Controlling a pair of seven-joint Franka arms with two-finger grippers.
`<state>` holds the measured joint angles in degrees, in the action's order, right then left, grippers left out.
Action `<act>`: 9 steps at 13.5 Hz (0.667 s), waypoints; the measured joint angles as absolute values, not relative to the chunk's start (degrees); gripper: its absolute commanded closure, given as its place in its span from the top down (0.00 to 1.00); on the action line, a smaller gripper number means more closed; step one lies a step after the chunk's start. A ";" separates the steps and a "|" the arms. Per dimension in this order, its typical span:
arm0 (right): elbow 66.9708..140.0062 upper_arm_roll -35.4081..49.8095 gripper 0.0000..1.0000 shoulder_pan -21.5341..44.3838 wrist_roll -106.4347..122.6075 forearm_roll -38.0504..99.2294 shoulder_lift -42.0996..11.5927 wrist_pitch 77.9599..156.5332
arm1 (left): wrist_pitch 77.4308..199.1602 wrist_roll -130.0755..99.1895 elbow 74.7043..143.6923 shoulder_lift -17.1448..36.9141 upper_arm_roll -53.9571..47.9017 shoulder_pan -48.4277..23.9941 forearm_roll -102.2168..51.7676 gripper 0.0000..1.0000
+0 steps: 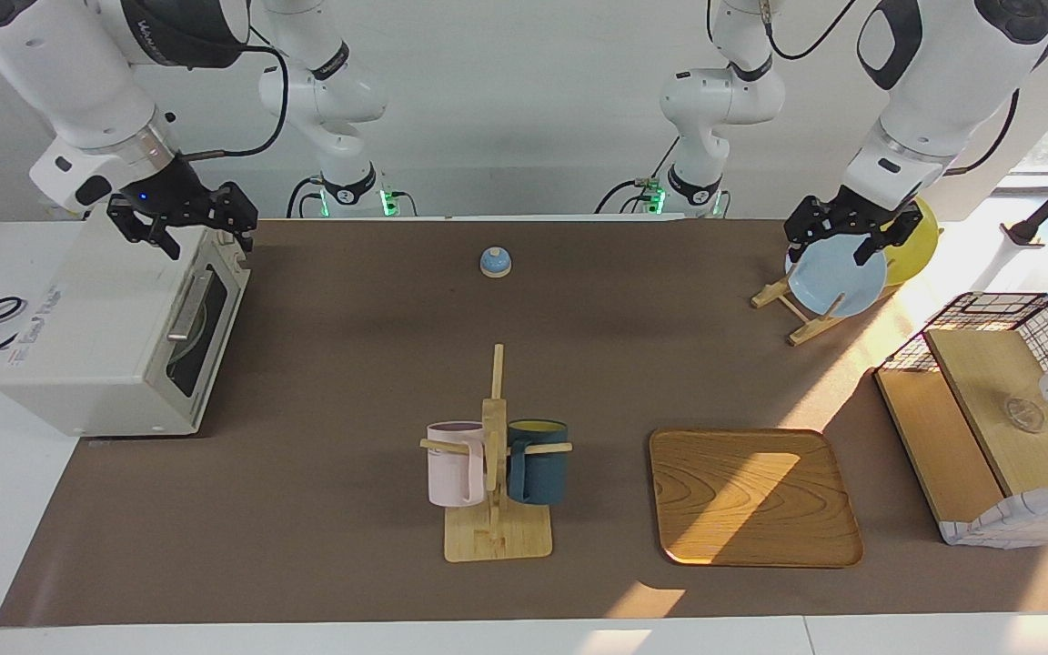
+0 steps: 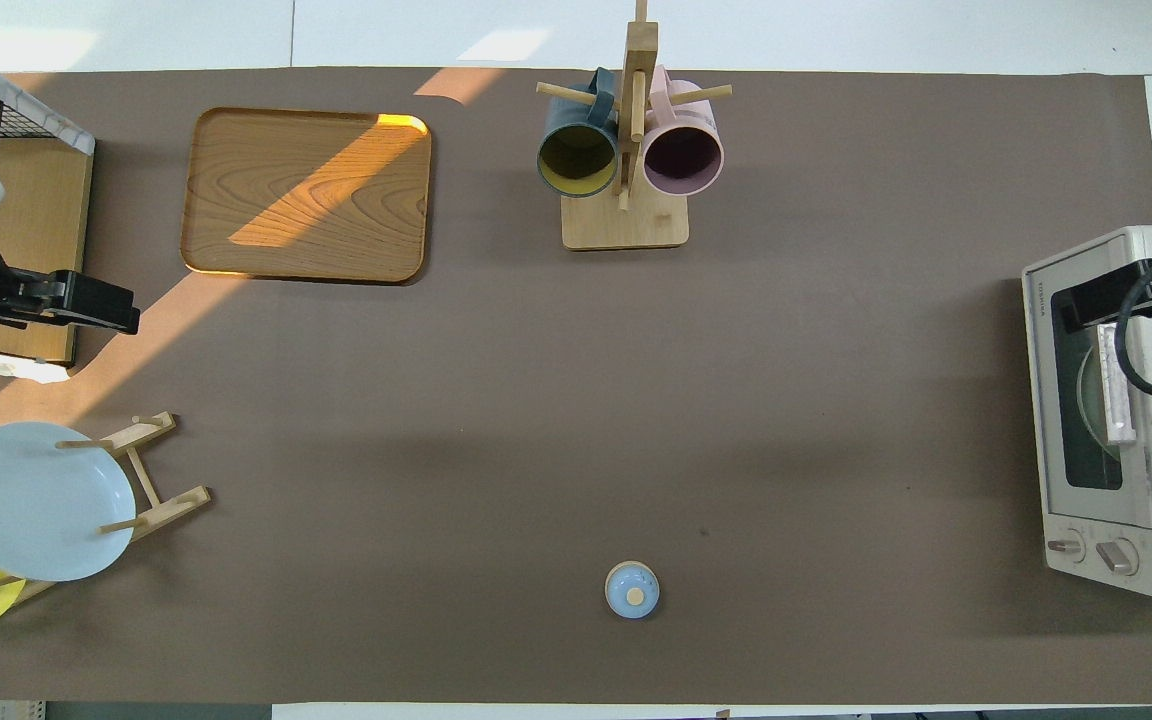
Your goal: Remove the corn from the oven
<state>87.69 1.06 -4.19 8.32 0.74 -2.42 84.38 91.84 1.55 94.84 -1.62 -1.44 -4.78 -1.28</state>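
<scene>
Oven door closed — right pincer above it; left waits.

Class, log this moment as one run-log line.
boxy off-white toaster oven: door shut | corn: not visible | right gripper: over oven, open | left gripper: waiting by wooden shelf

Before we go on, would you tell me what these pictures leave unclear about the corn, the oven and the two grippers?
- Corn: not seen in either view; the oven's shut dark glass door shows only a pale round shape.
- Right gripper: over the oven's top; the facing view does not settle whether it touches.
- Left gripper: by the wooden shelf; in the overhead view the frame's edge cuts off its arm.
</scene>
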 measured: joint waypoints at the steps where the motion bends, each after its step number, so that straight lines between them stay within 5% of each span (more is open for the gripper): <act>1: 88.78 0.91 0.00 -4.24 8.32 0.74 -2.29 86.36 | 91.84 1.55 94.84 -1.62 -1.44 -4.78 -1.28 1.00; 9: 104.43 0.55 0.00 -5.36 5.50 -5.75 1.40 100.19 | 91.84 1.55 94.84 -1.62 -1.44 -4.78 -1.28 1.00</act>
